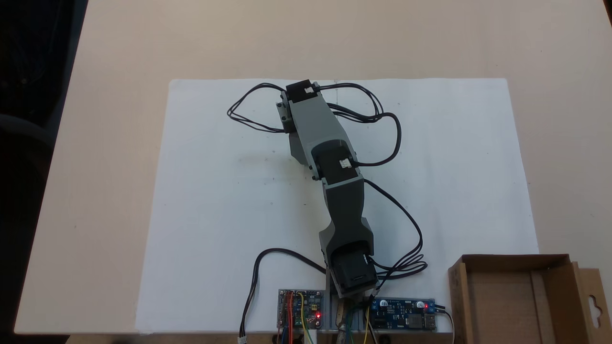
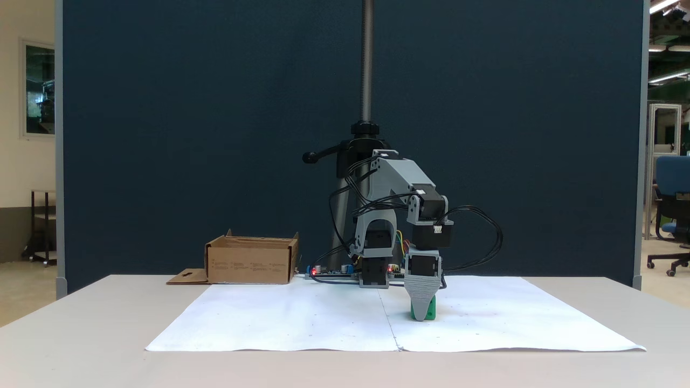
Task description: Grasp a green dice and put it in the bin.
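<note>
Fixed view: end effector (image 2: 422, 311) half hides green dice (image 2: 429, 313) — jaws overlap, grip unreadable.

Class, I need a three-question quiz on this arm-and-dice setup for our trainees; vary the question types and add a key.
1. True or false: the green dice already lies inside the bin.
2. What does the dice rest on: (a) white paper, (b) bare table, (c) a circuit board?
3. Fill in: in the side-on fixed view, the tool points ____ at the dice.

Key: 1 false. 2 (a), the white paper. 3 down.
</note>
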{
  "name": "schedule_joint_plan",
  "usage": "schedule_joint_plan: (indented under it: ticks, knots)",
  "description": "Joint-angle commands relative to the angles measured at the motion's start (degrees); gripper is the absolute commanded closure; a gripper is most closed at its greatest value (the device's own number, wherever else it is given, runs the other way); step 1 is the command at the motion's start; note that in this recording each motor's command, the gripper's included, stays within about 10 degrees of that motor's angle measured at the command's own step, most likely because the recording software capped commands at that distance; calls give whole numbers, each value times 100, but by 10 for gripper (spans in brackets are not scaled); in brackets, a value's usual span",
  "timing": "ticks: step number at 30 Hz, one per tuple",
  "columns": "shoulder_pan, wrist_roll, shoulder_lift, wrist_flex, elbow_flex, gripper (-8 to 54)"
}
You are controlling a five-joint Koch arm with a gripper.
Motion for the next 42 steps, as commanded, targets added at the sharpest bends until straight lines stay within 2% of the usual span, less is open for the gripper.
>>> schedule_joint_plan:
  ticks: [1, 4, 11, 21, 29, 39, 42]
  knots:
    - [-44, 387, 229, 105, -149, 339]
    - [220, 387, 527, 105, -149, 339]
    - [2057, 325, 1916, -334, -299, 339]
    - [4685, -1099, 2769, -747, -782, 339]
    - [7348, -2654, 2602, -1046, -976, 339]
    - [9378, -3498, 2215, -940, -1644, 339]
    - [9967, -3894, 2206, -308, -1688, 339]
